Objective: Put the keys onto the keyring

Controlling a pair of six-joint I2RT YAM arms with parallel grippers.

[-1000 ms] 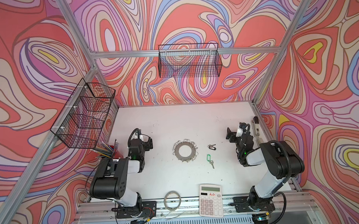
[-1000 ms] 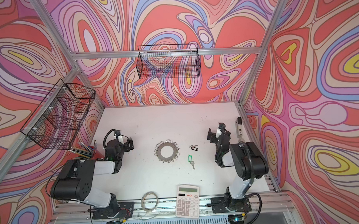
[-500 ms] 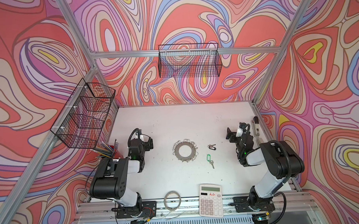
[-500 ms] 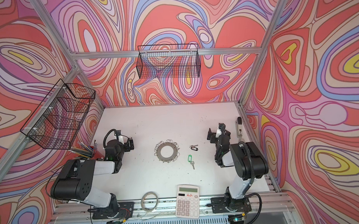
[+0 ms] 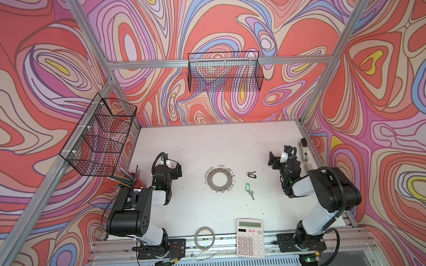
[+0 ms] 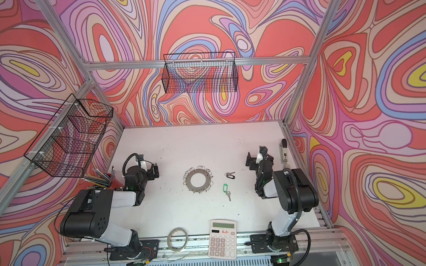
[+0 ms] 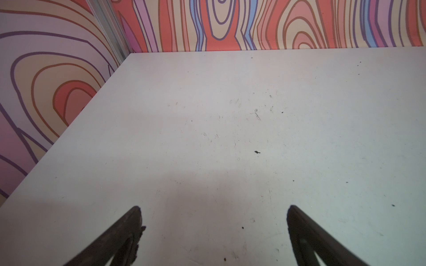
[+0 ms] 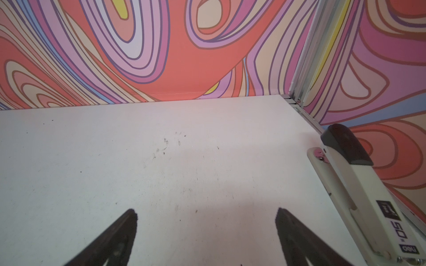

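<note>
**Entry: key-threading job, by my reading not yet started**

- **Progress.** Neither key is on the ring. Both lie loose, so each has to be picked up and threaded.
- **left gripper** [image 7: 213,208]. Dark tapered fingers stand wide apart with nothing between them, low over bare table [image 5: 207,143].
- **right gripper** [image 8: 206,210]. It is spread the same way and is also empty.
- **keyring** [image 5: 219,178]. A flat, dull-silver disc with a large round hole, its rim fringed with small wire loops. It lies flat between the two grippers, well apart from each.
- **black-tag key** [image 5: 251,174]. A small bright metal key on a glossy black oval tag. It lies between the keyring and the right gripper, touching neither.
- **green-tag key** [image 5: 248,189]. A like key on a smooth green oval tag. It lies inward of the right gripper and further back toward that arm's base, near the black-tag key but apart from it.
- **Table.** Matte white, scuffed and specked.
- **stapler** [image 8: 359,184]. A long cream plastic body with a dark cap, just beside the right gripper on its outer side.
- **calculator** [image 5: 249,237] and **tape roll** [image 5: 205,237]. A hard white slab and a thin translucent hoop, both far behind the grippers by the arm bases.
</note>
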